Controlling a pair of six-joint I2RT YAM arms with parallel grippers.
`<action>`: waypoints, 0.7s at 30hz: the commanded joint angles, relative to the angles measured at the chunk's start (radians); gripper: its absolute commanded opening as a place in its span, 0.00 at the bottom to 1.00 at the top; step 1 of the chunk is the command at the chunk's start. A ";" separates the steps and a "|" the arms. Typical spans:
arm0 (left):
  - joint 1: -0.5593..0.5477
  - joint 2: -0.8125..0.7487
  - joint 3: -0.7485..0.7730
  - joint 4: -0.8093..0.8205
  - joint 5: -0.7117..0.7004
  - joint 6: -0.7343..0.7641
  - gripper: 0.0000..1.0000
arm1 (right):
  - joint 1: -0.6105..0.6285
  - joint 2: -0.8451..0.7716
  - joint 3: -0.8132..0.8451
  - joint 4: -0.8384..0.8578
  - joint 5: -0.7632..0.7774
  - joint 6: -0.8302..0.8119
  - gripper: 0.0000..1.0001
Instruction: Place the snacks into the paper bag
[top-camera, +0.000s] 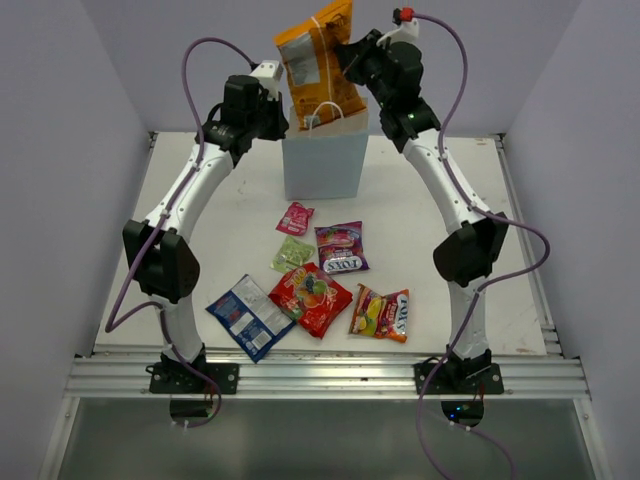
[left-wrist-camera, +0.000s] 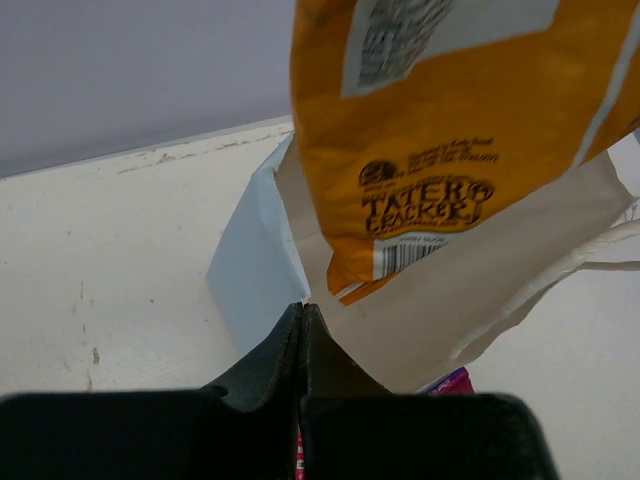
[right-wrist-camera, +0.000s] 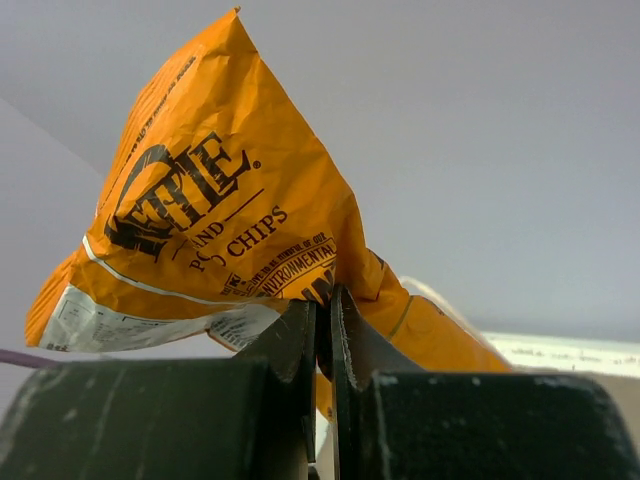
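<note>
The pale blue-grey paper bag (top-camera: 322, 165) stands upright at the back middle of the table, mouth open. My left gripper (top-camera: 283, 118) is shut on its left rim corner; in the left wrist view the closed jaws (left-wrist-camera: 302, 312) meet right at the bag's edge (left-wrist-camera: 250, 260). My right gripper (top-camera: 345, 62) is shut on the large orange chip bag (top-camera: 316, 60) and holds it above the bag's mouth, with its lower end just inside the opening (left-wrist-camera: 440, 150). The right wrist view shows the jaws (right-wrist-camera: 323, 300) pinching the orange chip bag (right-wrist-camera: 200, 230).
In front of the bag lie a pink sachet (top-camera: 295, 217), a green sachet (top-camera: 291, 253), a purple candy bag (top-camera: 340, 247), a red candy bag (top-camera: 311, 297), a yellow-red candy bag (top-camera: 381, 313) and a blue-white packet (top-camera: 249, 315). White walls enclose the table.
</note>
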 joint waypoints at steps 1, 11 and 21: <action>-0.006 -0.011 0.027 0.014 -0.007 -0.026 0.00 | 0.015 -0.071 -0.072 0.066 -0.017 -0.004 0.00; -0.004 0.014 0.038 0.021 -0.052 -0.031 0.00 | 0.020 -0.191 -0.283 0.066 -0.034 -0.087 0.63; -0.003 0.025 0.042 0.012 -0.087 -0.031 0.00 | 0.021 -0.447 -0.353 -0.219 -0.079 -0.393 0.75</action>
